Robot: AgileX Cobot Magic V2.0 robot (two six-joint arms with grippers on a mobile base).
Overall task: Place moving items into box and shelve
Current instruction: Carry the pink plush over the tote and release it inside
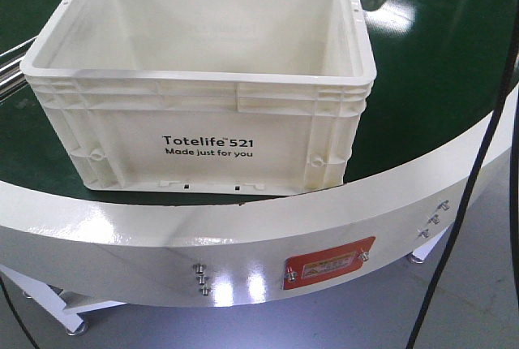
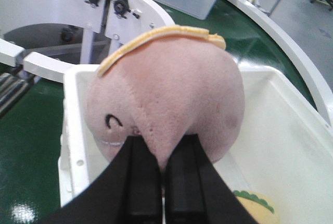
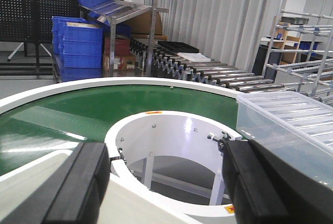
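Pink toy (image 2: pixel 171 94) is clamped at its lower seam between the left fingers (image 2: pixel 145 182), which stand narrow, almost closed on the plush. It sits directly ahead of those fingers, over the open top of the box (image 2: pixel 73 130) and near a corner. Contact with the rim cannot be confirmed. Yellow toy (image 2: pixel 257 206), green leaf showing, lies inside the box, below and to the right of the left fingers and apart from the pink toy. Open room in the box extends right of the fingers to the far wall.

Right fingers (image 3: pixel 78 187) stand wide apart with nothing between them. Ahead of them the green surface (image 3: pixel 78 114) curves around a white inner ring (image 3: pixel 171 130). A clear bin (image 3: pixel 291 120) stands ahead and right of them. Blue bins (image 3: pixel 78 41) and a roller track (image 3: pixel 208 70) lie well beyond.

Only the front view shows the box's print (image 1: pixel 209 147) and its seat on the surface, with the near wall just inside the white outer rim (image 1: pixel 162 227). A black cable (image 1: pixel 478 162) hangs at the right, apart from the box. Only the left wrist view shows the toys.
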